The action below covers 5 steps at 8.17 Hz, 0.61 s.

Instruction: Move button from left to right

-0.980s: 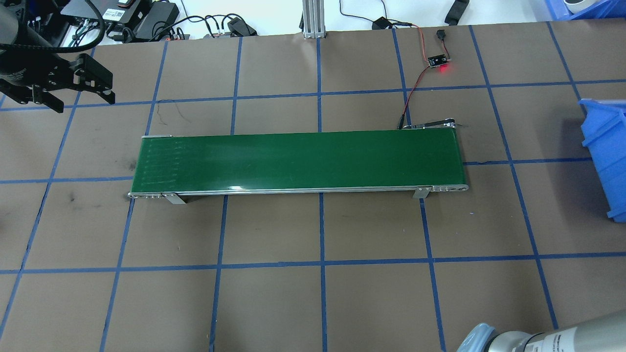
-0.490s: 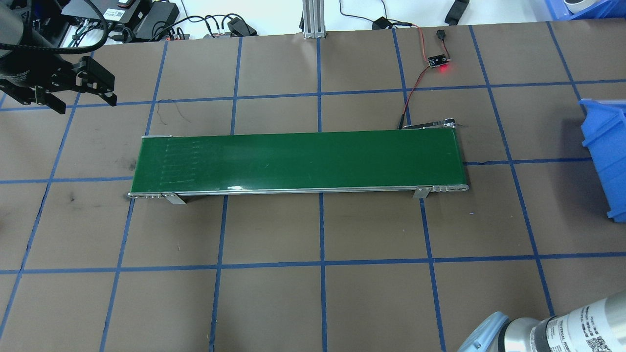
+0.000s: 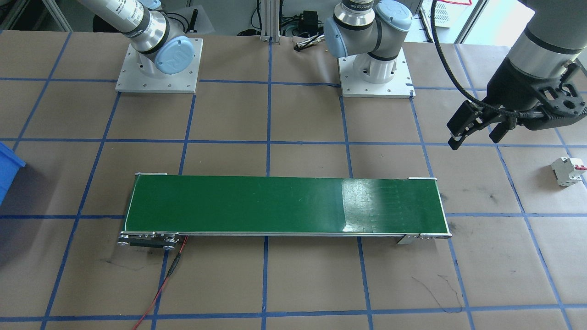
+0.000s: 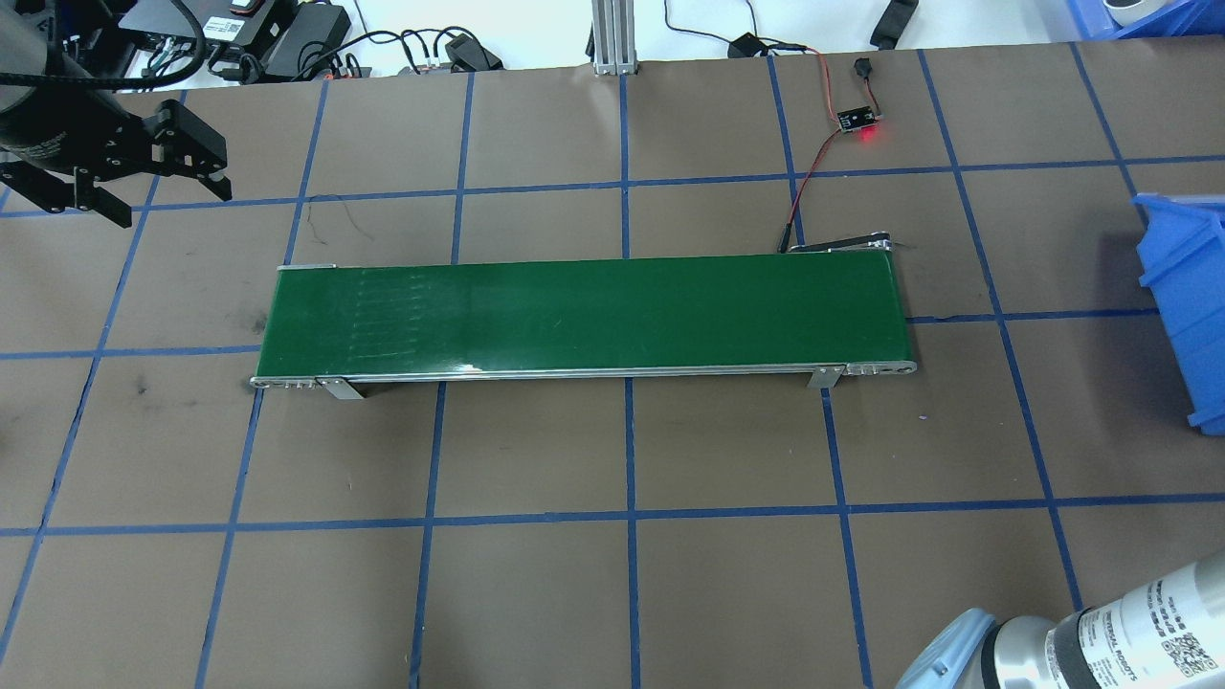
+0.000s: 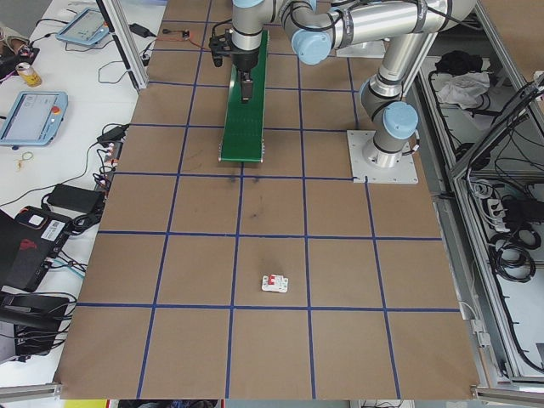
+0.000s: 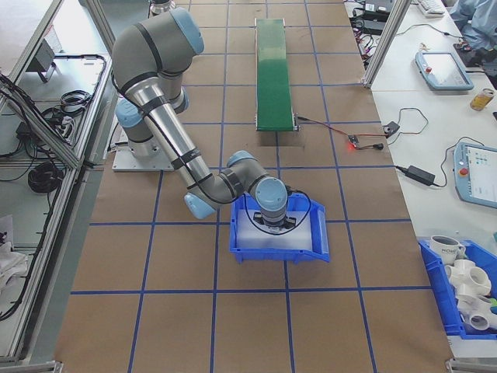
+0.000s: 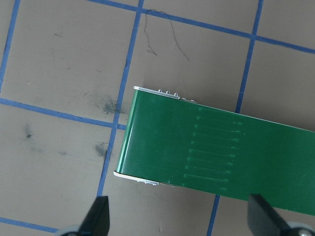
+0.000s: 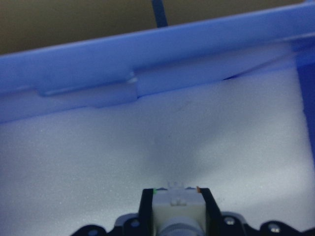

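Nearly done, you'll find: right gripper point(image 8: 176, 212) jaws opening to release the button point(image 8: 177, 206) into the blue bin point(image 6: 314, 247). Left gripper point(image 4: 158, 177) jaws apart, empty.

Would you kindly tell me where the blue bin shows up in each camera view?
Front-facing: blue bin at the left edge.
Overhead: right edge.
Exterior left: not in it.
Exterior right: low centre.
Left wrist: not in it.
Right wrist: fills the picture.
Shared landmark: the green conveyor belt, in all but right wrist.
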### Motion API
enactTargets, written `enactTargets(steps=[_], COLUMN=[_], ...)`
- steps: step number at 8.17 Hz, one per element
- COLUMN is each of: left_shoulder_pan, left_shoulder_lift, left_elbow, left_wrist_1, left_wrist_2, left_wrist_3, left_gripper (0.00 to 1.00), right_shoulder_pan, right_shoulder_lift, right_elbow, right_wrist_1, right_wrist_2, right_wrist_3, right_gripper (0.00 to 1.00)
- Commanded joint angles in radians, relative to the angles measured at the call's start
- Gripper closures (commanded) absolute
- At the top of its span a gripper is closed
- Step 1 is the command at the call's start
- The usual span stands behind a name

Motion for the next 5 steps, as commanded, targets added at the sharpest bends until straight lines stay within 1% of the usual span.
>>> enactTargets(steps=[1, 2, 3, 5], left_shoulder_pan=[-0.007, -0.007, -0.016, -0.021], left_shoulder_lift=[-0.007, 0.020, 0.005, -0.001], left_elbow=[0.007, -0.002, -0.010, -0.004], left_wrist_1=[0.004, -0.010, -0.015, -0.015], left_wrist_2=[0.011, 0.037, 0.027, 0.025], left_wrist_3=[-0.018, 0.021, 0.007, 0.026], left_gripper=[0.00, 0.00, 0.00, 0.00], right_shoulder_pan=[0.000, -0.002, -0.002, -0.002], right_shoulder_lift=[-0.015, -0.055, -0.120, -0.237], right_elbow=[0.007, 0.007, 0.007, -0.007], right_wrist_1=[0.021, 0.020, 0.030, 0.114], right_wrist_2=[0.000, 0.003, 0.001, -0.006], right_wrist_3=[0.007, 0.024, 0.063, 0.123], right_gripper=[0.00, 0.00, 0.00, 0.00])
